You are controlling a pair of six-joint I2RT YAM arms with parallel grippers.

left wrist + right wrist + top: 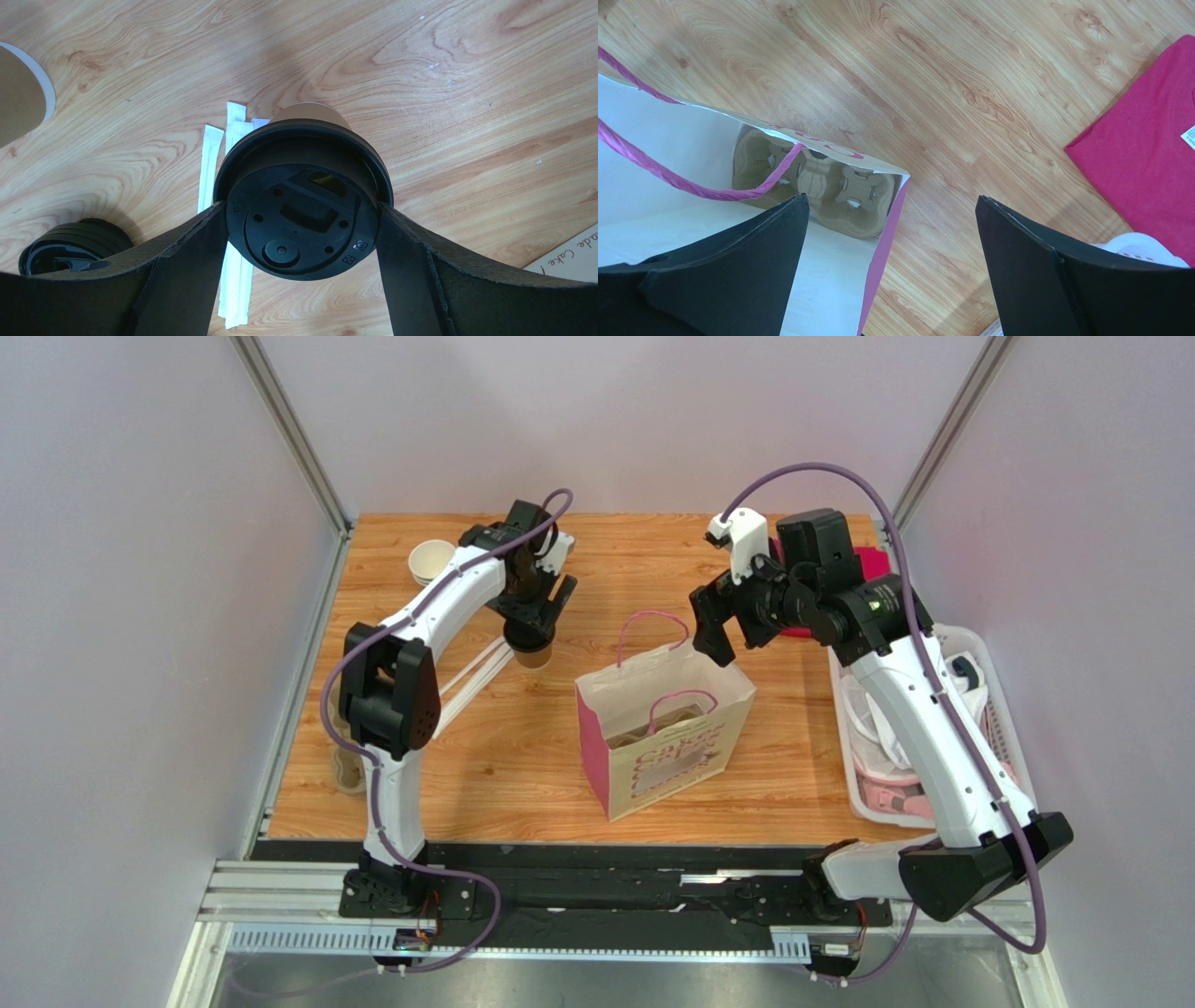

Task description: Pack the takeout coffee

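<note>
The takeout coffee, a brown kraft cup (309,113) with a black lid (302,210), sits between my left gripper's (302,206) two fingers, which press on the lid's rim from both sides. From above, the left gripper (536,620) holds the cup (533,657) at the back left of the table, left of the cream bag (666,735). My right gripper (713,627) is open and empty, hovering over the bag's back right corner. In the right wrist view the right gripper (891,199) looks into the open bag (703,147), with the pulp carrier (833,185) at its bottom.
White paper sticks (210,161) lie on the wood beside the cup. A stack of black lids (63,248) and an open paper cup (431,559) are nearby. A pink cloth (1144,140) and a white basket (982,686) are at the right. Another pulp carrier lies by the left arm.
</note>
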